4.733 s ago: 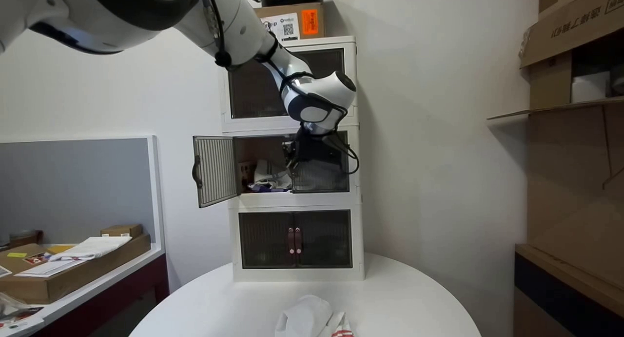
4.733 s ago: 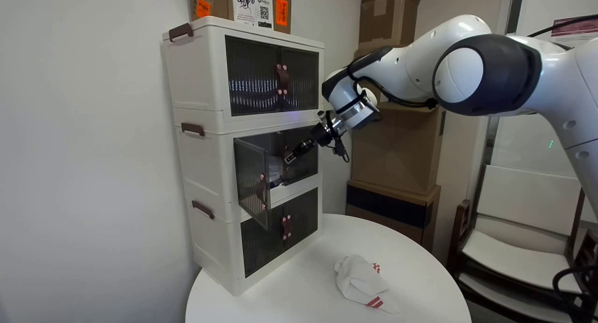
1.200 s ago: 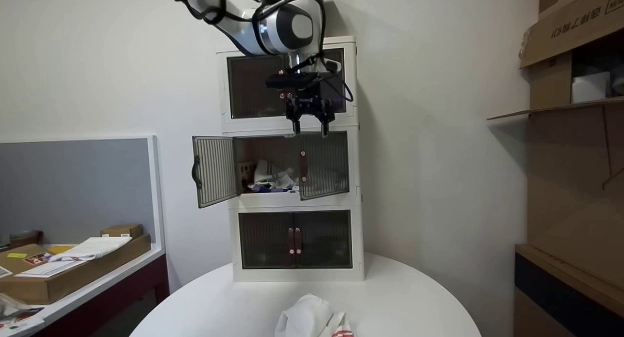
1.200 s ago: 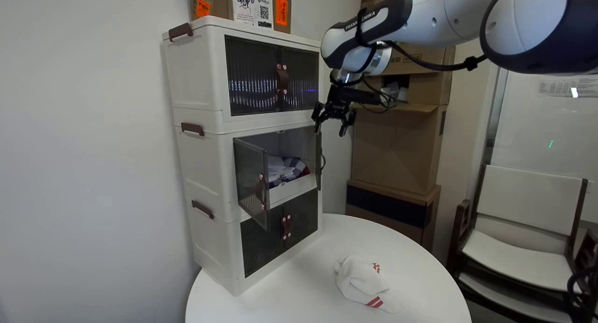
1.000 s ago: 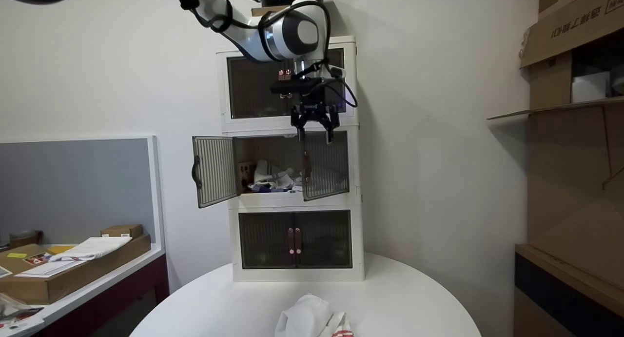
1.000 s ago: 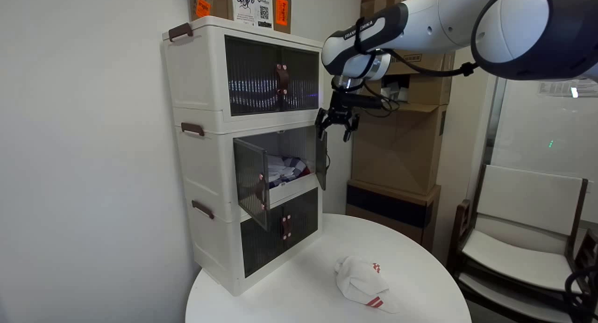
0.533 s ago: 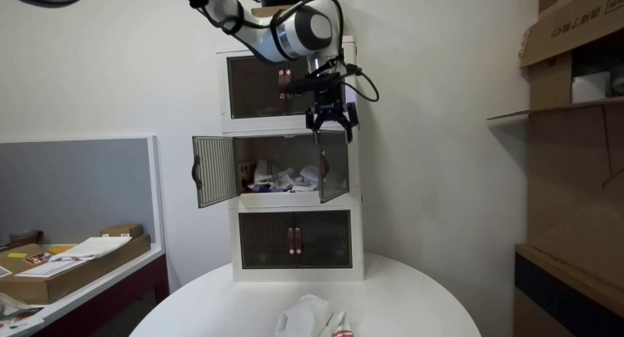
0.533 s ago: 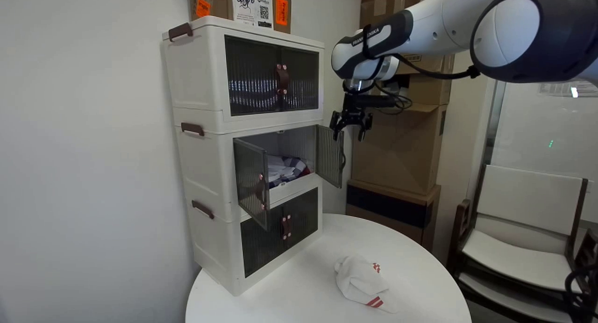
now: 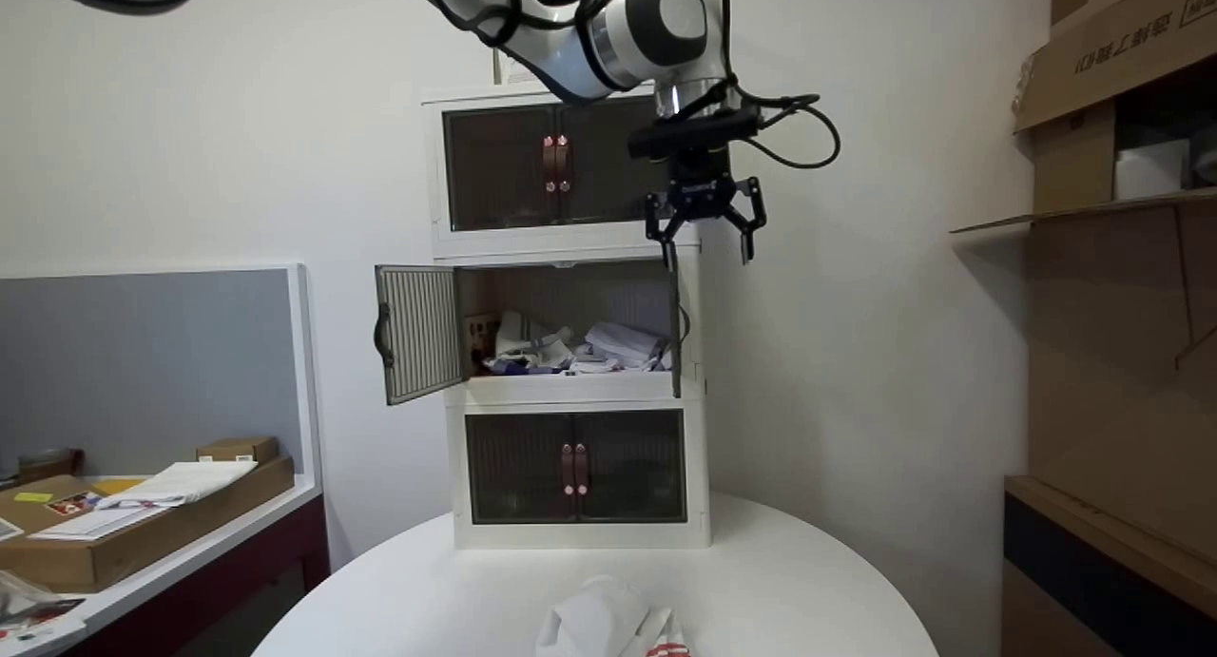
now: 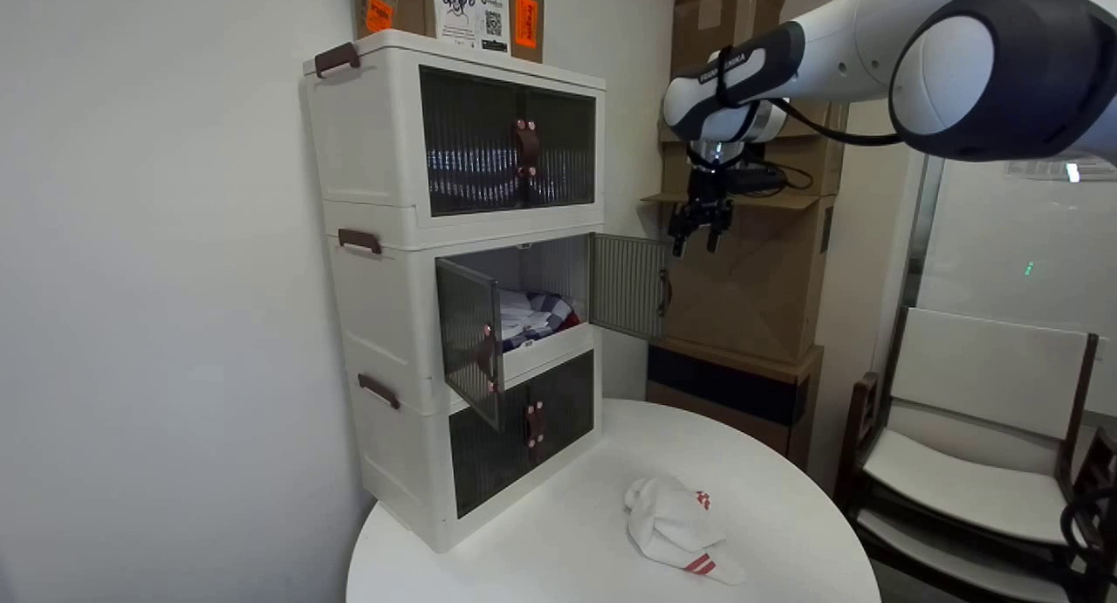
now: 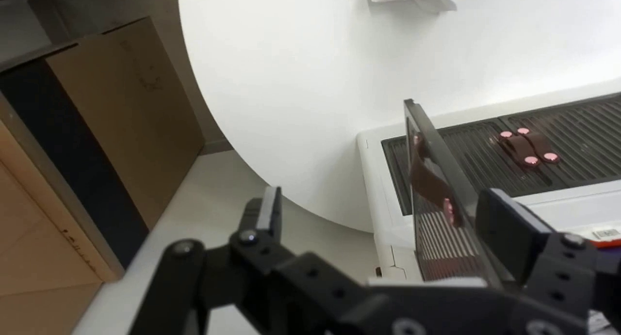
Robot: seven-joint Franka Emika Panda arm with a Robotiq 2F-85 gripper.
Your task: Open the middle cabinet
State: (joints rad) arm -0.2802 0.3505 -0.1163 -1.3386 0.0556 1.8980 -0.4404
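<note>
The middle cabinet [image 9: 561, 389] is the white-framed unit halfway up a stack of three, with whitish cloths [image 9: 623, 341] inside. Both its tinted doors stand swung out: the left door [image 9: 423, 334] at an angle, the right door [image 10: 627, 280] roughly straight out, edge-on in an exterior view. My gripper [image 9: 708, 256] points down at that right door's top outer corner, jaws wide apart. In the wrist view the door, with its brown strap handle [image 11: 432, 182], rises between the fingers, close to the right-hand finger [image 11: 509, 233]. Whether they touch I cannot tell.
Like units sit above [image 9: 561, 243] and below [image 9: 580, 535], doors flush. The stack rests on a round white table [image 9: 780, 562] with a red-striped white cloth [image 10: 672, 524]. Cardboard boxes [image 10: 742, 280] rise beyond the right door; a chair [image 10: 977, 472] stands farther right.
My gripper has moved rightward in both exterior views, and the right door has swung outward along with it, baring more of the inside. The left door has not moved; the jaws stay apart.
</note>
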